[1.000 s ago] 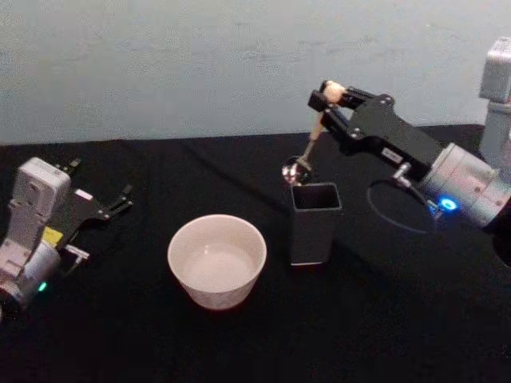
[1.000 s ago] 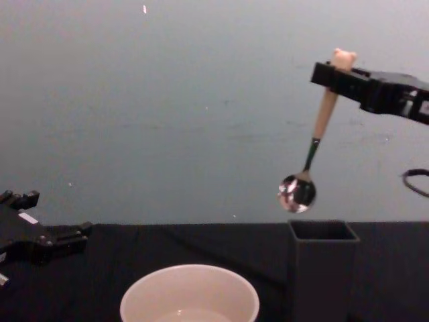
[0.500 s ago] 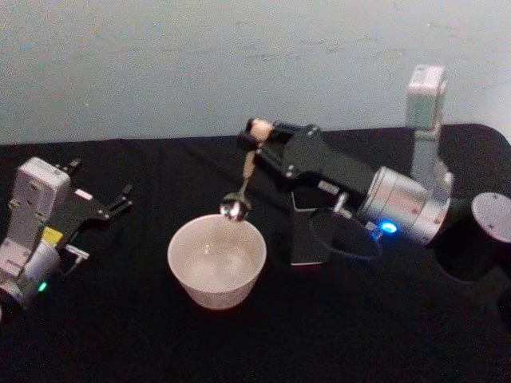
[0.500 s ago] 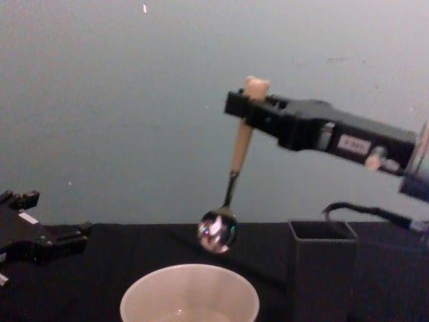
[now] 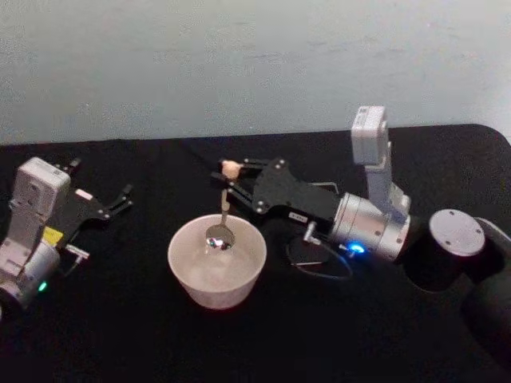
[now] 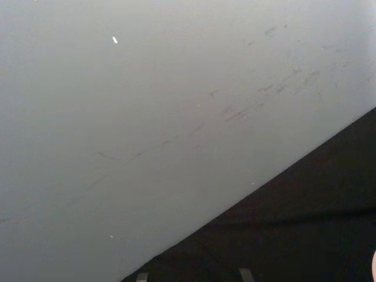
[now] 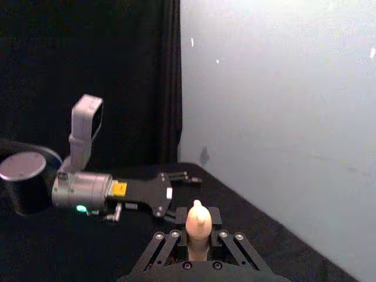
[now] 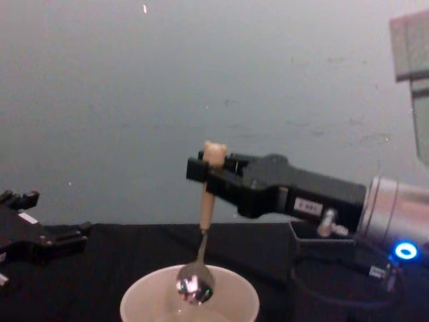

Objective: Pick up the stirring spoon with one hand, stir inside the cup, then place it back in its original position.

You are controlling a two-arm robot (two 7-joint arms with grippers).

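Two arms reach over the black counter [image 5: 104, 335]. The right pincer [image 5: 229, 179] is clamped on the stirring spoon [image 5: 224, 206] just below its bear head. It holds the spoon nearly upright, head on top and metal bowl at the bottom. That bowl hangs inside the mouth of the cup [image 5: 200, 291], toward the far side, and in the chest view it sits at about rim level. Whether it touches the inner wall or the floor of the cup cannot be told. The cup stands near the counter's middle. The dark grey square holder [image 8: 325, 275] stands just to the right of the cup, largely hidden behind the right arm, which stretches across it from the right. The left pincer [image 5: 121, 199] lies low at the counter's left side, well apart from the cup, its fingers spread and holding nothing.
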